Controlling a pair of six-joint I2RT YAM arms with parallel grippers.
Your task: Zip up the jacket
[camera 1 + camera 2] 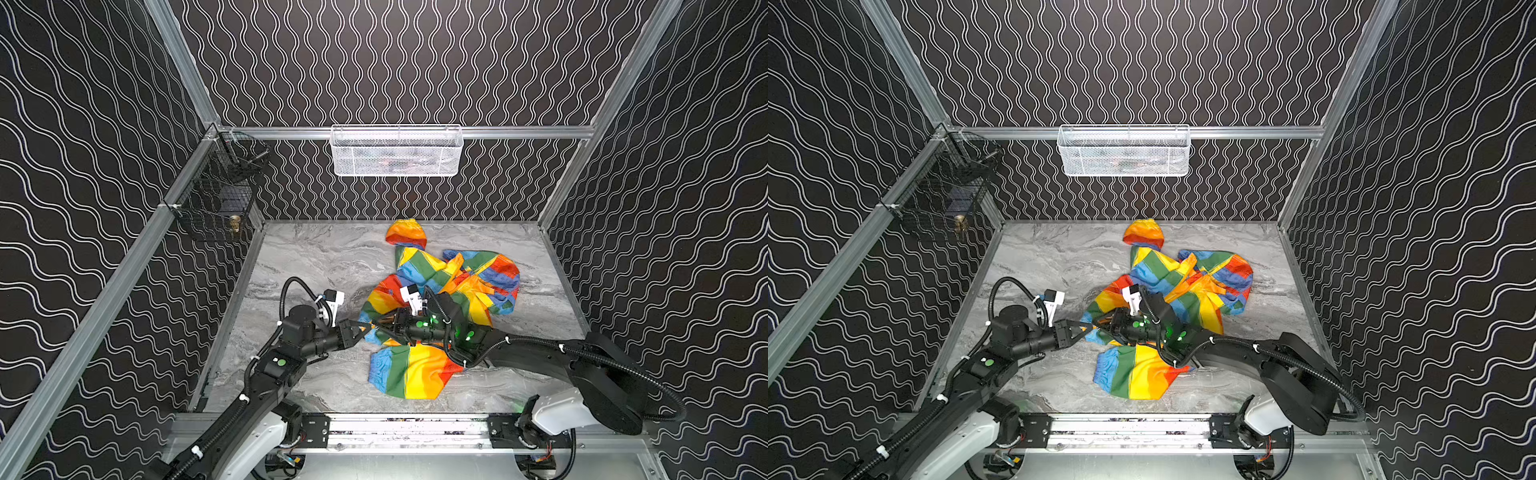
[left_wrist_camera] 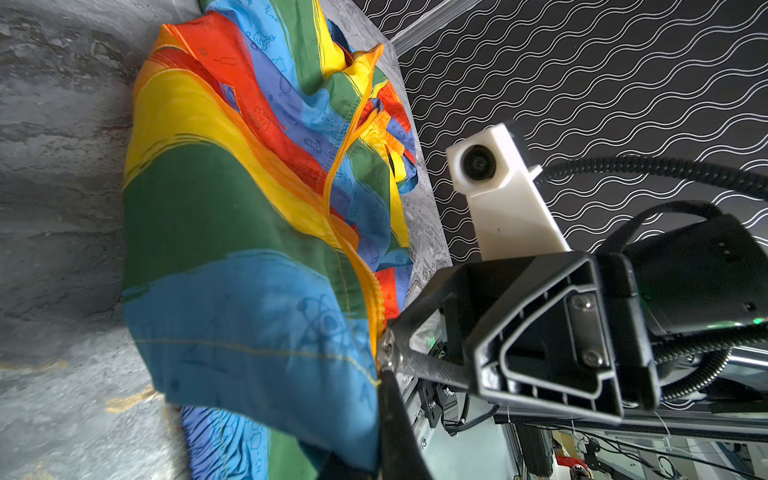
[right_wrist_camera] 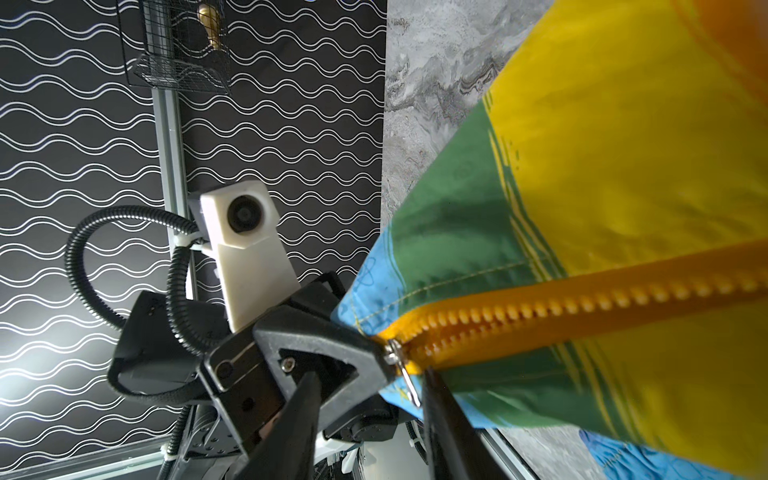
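Left pincer (image 3: pixel 376 345) clamped on jacket (image 1: pixel 419 374) hem, nine o'clock; right pincer (image 3: pixel 372 405) half-open astride zipper pull (image 3: pixel 409 388) — likely light, limp, slippery, best held there.

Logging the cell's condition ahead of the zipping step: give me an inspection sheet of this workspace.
Surface: grey marbled table, bare around the garment.
Job's things: jacket lies crumpled; orange zipper has its slider at the hem end, pull tab hanging; how far it is closed cannot be told.
Clutter: nothing seen.
Grippers: left gripper shut on the jacket's hem beside the slider; right gripper open, jaws either side of the pull tab.
Cables: black ribbed hoses along both arms; the right arm's loops over the jacket.
Surroundings: white mesh basket on the back rail, black wire basket on the left wall, wavy-patterned walls.
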